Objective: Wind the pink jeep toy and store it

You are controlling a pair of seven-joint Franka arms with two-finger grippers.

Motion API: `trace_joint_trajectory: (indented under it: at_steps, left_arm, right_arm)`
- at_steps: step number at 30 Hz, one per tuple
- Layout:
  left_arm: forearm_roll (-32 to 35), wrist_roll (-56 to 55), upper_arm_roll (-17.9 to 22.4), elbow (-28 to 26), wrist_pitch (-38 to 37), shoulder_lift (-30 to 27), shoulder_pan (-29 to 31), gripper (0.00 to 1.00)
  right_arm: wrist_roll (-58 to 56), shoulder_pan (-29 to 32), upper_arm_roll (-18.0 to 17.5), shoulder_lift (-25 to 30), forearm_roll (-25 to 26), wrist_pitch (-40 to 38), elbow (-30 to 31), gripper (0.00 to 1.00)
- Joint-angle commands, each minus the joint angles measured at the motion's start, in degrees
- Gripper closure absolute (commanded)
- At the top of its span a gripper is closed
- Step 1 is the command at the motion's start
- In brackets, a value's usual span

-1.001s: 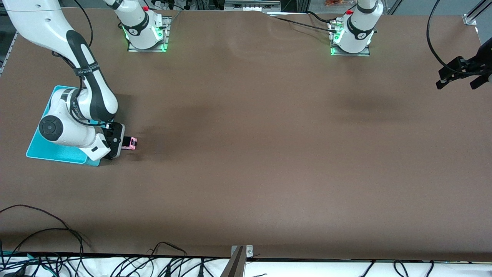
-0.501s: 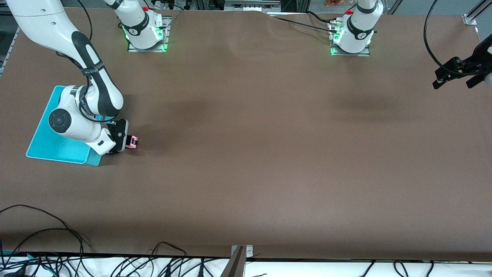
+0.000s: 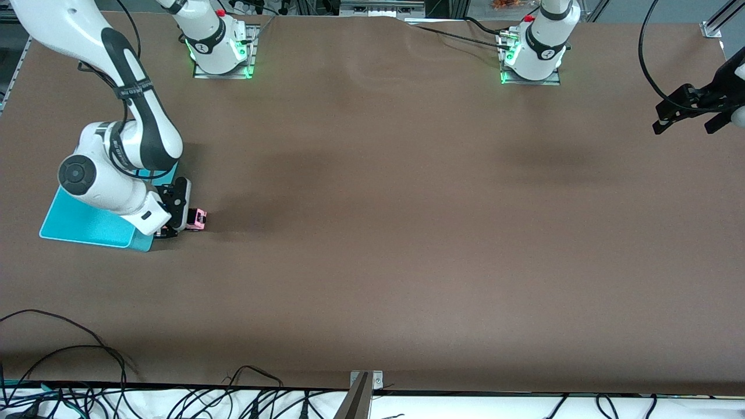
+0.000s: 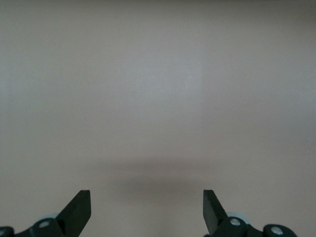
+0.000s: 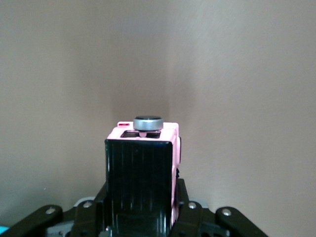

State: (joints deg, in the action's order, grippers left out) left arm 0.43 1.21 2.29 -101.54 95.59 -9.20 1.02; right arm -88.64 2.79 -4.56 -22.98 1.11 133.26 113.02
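Between the fingers of the right gripper (image 3: 185,221), low at the table just beside the cyan bin (image 3: 81,224), sat the pinched pink jeep toy (image 3: 196,219). Well apart, the left gripper (image 3: 687,113) waited, fingers spread.

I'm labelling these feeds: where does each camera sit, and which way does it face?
Front view: high across the table, facing both arms; right gripper shut on the pink jeep toy beside the cyan bin.
Left wrist view: over bare table; open left gripper.
Right wrist view: looks along the jeep.
Front and right wrist views share the jeep.
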Motion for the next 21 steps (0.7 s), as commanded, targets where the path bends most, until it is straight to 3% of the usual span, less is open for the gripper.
trace_joint_trajectory:
  at_steps: [1, 9, 21]
  left_arm:
    - [0.89, -0.94, -0.01, 2.14, -2.16, 1.29, -0.06, 0.0]
    - [0.89, -1.03, -0.01, 2.05, -5.24, 1.03, -0.06, 0.0]
    - [0.89, -2.87, -2.11, 2.32, -5.85, 0.85, -0.14, 0.0]
  right_arm:
    - [-0.48, 0.37, -0.54, 1.44, 0.12, -8.53, -6.66, 0.99]
    - [-0.66, 0.64, 0.16, 3.2, 0.12, -21.27, -15.02, 0.99]
    - [-7.69, 0.73, 10.09, 8.73, 0.21, -26.82, -11.08, 0.99]
